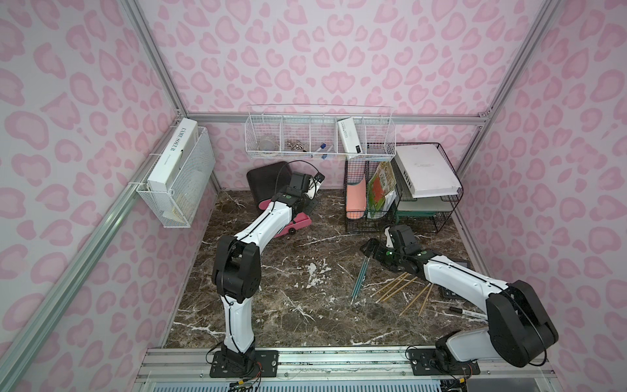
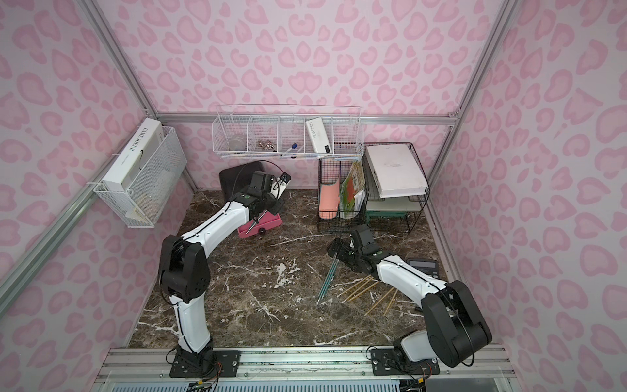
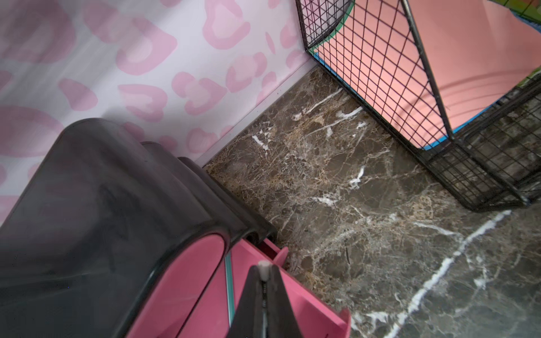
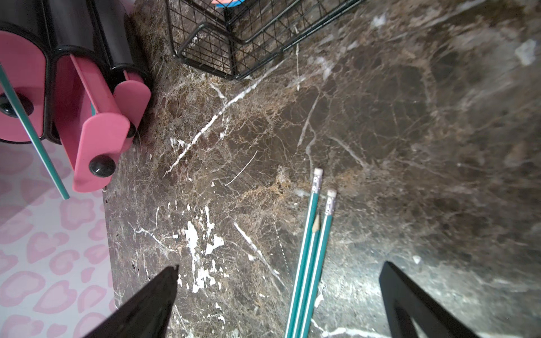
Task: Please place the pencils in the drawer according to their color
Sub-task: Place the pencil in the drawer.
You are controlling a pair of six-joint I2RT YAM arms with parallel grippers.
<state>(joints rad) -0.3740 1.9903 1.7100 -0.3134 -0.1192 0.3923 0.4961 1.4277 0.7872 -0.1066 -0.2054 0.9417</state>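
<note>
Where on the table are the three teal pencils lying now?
In a top view the teal pencils lie right of centre, under the open right gripper, with the yellow-tan pencils just to their right.

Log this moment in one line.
left gripper: shut on teal pencil, over open drawer | right gripper: open above loose teal pencils

Black wire rack point(image 1: 354, 173) holds a white book point(image 1: 424, 169); calculator point(image 2: 422, 265) lies nearby

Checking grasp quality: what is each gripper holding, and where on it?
Left gripper pinches a teal pencil at its eraser end; right gripper is open, holding nothing.
</note>
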